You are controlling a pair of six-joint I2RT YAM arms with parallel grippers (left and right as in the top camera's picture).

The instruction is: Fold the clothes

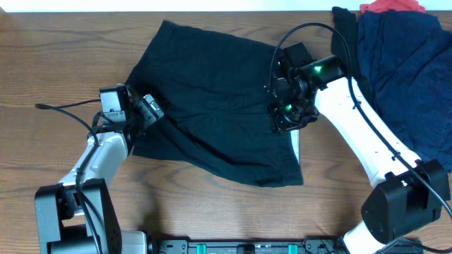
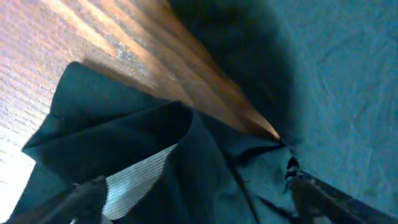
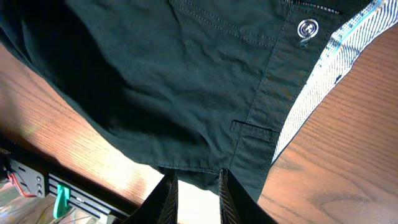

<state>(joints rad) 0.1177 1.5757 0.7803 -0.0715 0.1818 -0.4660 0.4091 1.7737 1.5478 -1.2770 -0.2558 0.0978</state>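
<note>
Overhead view: shows black shorts (image 1: pixel 212 106) spread across the middle of the frame on a wooden table (image 1: pixel 212 212), with a pile of navy and black clothes (image 1: pixel 402 70) in the upper right corner and a red piece (image 1: pixel 392 7) at the top edge behind it. Places the left gripper (image 1: pixel 148 109) at the left edge of the shorts, left of centre, and the right gripper (image 1: pixel 289 116) well above their right side, right of centre.

Left wrist view: fingers (image 2: pixel 87 196) spread wide toward the lower corners, clasping nothing, with a loose fold of black cloth and a strip of grey speckled lining (image 2: pixel 134 180) lying between them, bare wood in the upper left.

Right wrist view: fingers (image 3: pixel 166 196) at bottom centre, only a narrow gap between, tips well above the edge of the waistband; no cloth is pinched. Metal button (image 3: pixel 306 28) in the upper right, pale lining just below it.
</note>
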